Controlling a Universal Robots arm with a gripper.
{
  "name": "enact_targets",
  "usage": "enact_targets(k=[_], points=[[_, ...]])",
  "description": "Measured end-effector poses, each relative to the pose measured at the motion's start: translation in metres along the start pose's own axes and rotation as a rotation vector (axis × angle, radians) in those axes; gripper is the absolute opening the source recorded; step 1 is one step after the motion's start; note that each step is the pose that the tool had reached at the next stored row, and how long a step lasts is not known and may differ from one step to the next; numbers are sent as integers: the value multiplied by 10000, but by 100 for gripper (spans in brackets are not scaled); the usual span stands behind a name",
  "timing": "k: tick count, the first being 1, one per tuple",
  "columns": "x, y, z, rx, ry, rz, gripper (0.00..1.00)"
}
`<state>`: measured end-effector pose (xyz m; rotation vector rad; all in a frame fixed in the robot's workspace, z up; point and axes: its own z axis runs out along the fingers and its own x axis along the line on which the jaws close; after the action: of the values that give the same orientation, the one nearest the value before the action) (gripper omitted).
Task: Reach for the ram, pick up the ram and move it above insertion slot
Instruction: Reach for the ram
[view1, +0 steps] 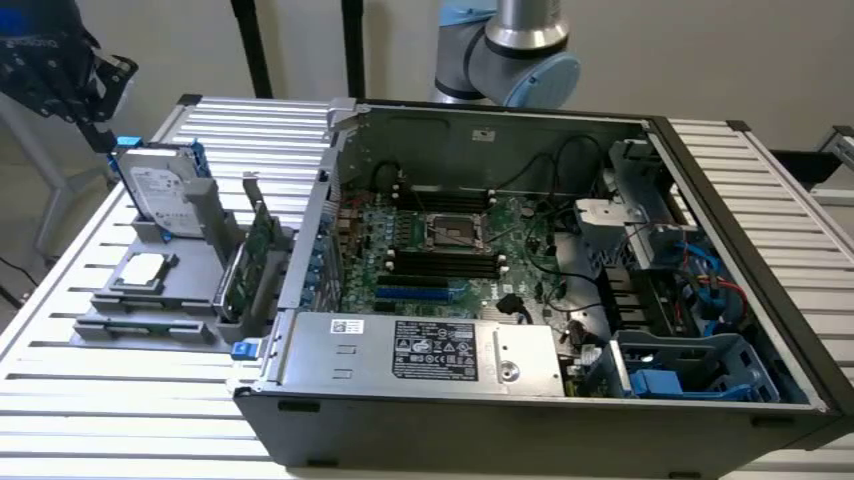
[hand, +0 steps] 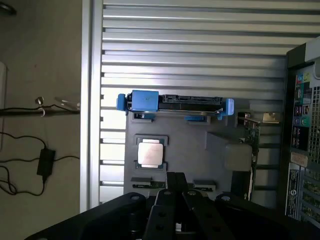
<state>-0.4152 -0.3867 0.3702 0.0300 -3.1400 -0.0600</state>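
Ram (hand: 149, 184) lay in gray holder (hand: 215, 145), partly behind fingertips (hand: 172, 181); we saw them pressed together, empty; exterior view showed motherboard (view1: 454, 250).

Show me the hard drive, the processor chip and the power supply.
hard drive (view1: 158, 195): exterior view, its silver face.
processor chip (hand: 150, 154): wrist view, middle of its metal lid.
power supply (view1: 434, 352): exterior view, its dark label.

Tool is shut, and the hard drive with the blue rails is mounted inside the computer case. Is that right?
Not quite. The hard drive with the blue rails is not in the computer case: it stands in the grey parts holder outside the case, on the exterior view's left. The exterior view shows this. The tool is shut, as you said.
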Motion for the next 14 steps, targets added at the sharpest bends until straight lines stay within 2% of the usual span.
enact_targets(k=[3,5,14], points=[[2,-13,-2,2,3,-1,11],[20,-66,-2,0,0,1,11],[76,-465,-9,0,0,-2,11]])
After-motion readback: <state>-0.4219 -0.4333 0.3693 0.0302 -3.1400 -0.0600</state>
